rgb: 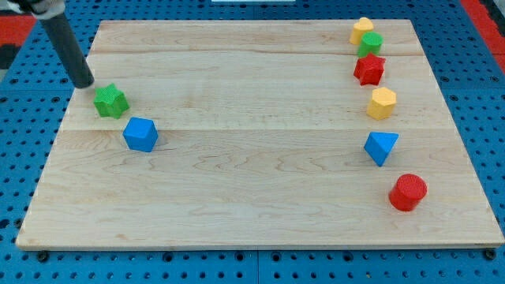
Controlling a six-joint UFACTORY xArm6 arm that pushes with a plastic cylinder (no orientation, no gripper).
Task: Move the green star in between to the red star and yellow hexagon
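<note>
A: One green star [111, 101], tabletop [237, 205] far left, my tip [84, 84] just upper-left of it. No pincer.
B: Likely light, rigid, slidey. Push its left side toward red star [369, 69]/yellow hexagon [382, 103].

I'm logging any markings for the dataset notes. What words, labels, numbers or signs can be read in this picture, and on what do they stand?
None: no readable text, number, brand or sign shows anywhere.
The board is bare wood grain.
The blocks, such as the green star, red star and yellow hexagon, carry no markings.
My tip, just up-left of the green star, is plain dark.
</note>
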